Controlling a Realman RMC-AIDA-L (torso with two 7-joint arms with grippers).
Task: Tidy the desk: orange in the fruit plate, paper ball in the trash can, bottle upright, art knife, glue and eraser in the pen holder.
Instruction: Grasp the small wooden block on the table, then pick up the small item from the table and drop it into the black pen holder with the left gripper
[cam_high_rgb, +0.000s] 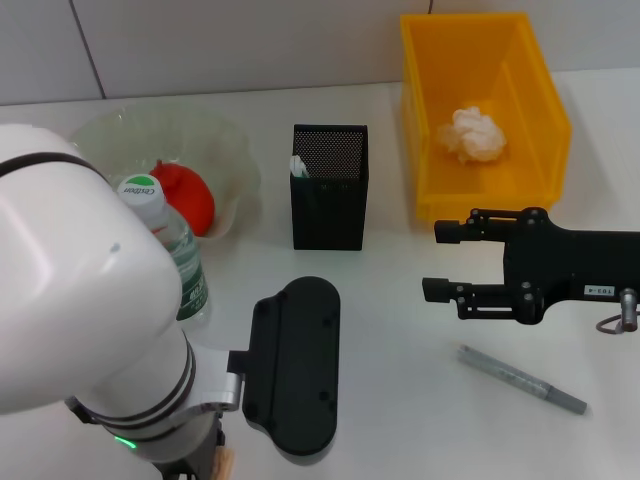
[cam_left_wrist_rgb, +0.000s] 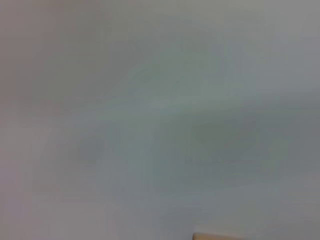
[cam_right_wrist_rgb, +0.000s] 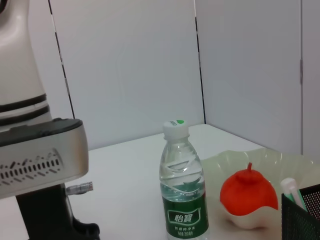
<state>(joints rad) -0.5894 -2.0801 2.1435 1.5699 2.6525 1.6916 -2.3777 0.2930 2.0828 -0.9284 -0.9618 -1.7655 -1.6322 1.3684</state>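
Right gripper (cam_high_rgb: 432, 260) spread wide, holding nothing, hovering over the worktop (cam_high_rgb: 400, 400) right of centre, fingers pointing left toward the pen holder (cam_high_rgb: 329, 187). Just near of it, a grey pen-like tool (cam_high_rgb: 522, 379) lying flat on the worktop. Left gripper hidden under the big white arm at the near left; cannot tell how its fingers stand. A small tan bit (cam_high_rgb: 224, 461) peeking out at the near edge beneath that arm, too little visible to name.

Paper ball (cam_high_rgb: 473, 135) inside the trash can (cam_high_rgb: 540, 180), far right. Orange (cam_high_rgb: 188, 195) in the fruit plate (cam_high_rgb: 215, 135), far left. Bottle (cam_high_rgb: 170, 250) upright just near of the plate, partly behind the left arm; also seen standing beside the orange (cam_right_wrist_rgb: 248, 192) in the right wrist view. Pen holder at centre, something white and green poking up in its left corner.

Open worktop between pen holder and right gripper; left arm's black casing (cam_high_rgb: 293, 365) filling the near centre.
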